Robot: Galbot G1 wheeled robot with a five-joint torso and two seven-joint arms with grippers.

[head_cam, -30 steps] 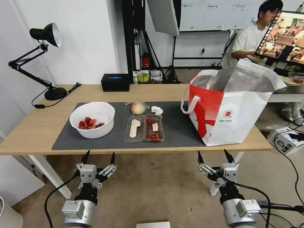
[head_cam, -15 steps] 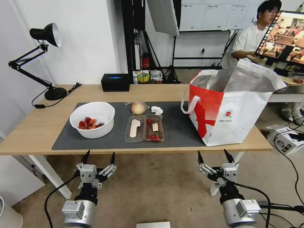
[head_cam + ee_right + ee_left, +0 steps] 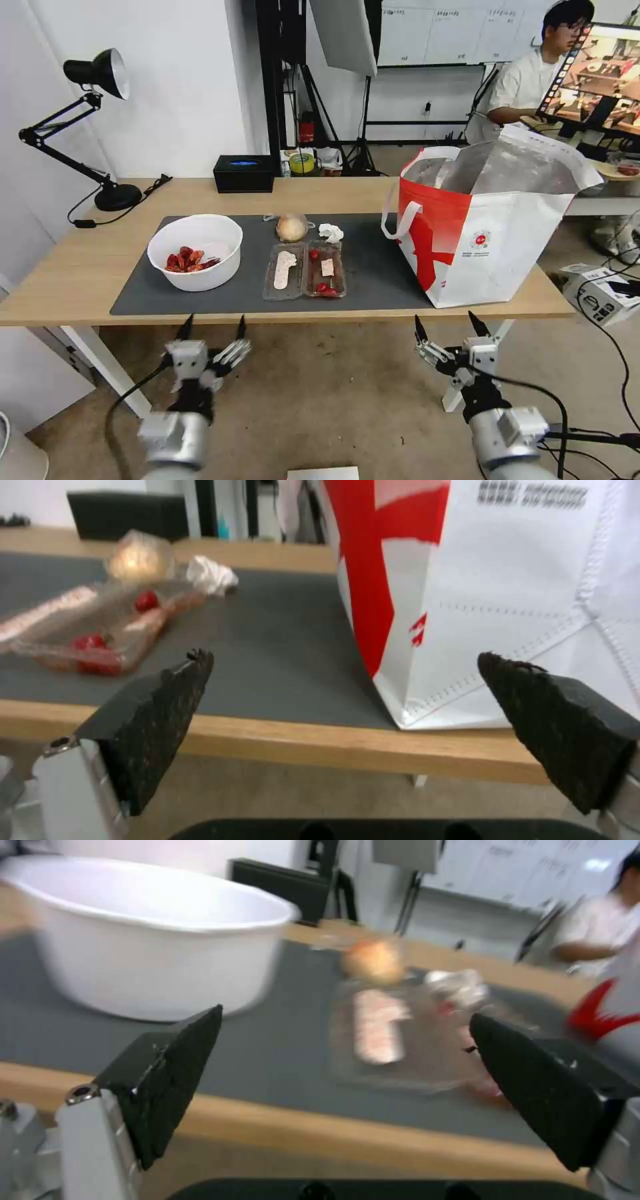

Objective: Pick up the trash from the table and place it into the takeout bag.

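On the table's dark grey mat (image 3: 373, 280) sit a white round bowl (image 3: 195, 251) holding red shells, a clear two-compartment tray (image 3: 305, 269), a beige wrapped ball (image 3: 291, 227) and a crumpled white tissue (image 3: 331, 233). The red-and-white takeout bag (image 3: 487, 227) stands open at the table's right end. Both grippers are held in front of the table's front edge, apart from everything: my left gripper (image 3: 213, 327) is open in front of the bowl, my right gripper (image 3: 449, 324) is open in front of the bag's left corner. The left wrist view has the bowl (image 3: 147, 935) and tray (image 3: 407, 1040) just ahead; the right wrist view has the bag (image 3: 507, 595) and tray (image 3: 93, 630).
A black box with a blue top (image 3: 244, 173) sits at the table's back edge and a black desk lamp (image 3: 100, 133) at the back left. A person sits at a monitor behind the bag. A white table leg (image 3: 107, 367) stands left of my left arm. Cables and a box lie on the floor at right.
Both grippers have moved slightly toward the table's front edge; the left arm is blurred by motion. The things on the table have not moved.
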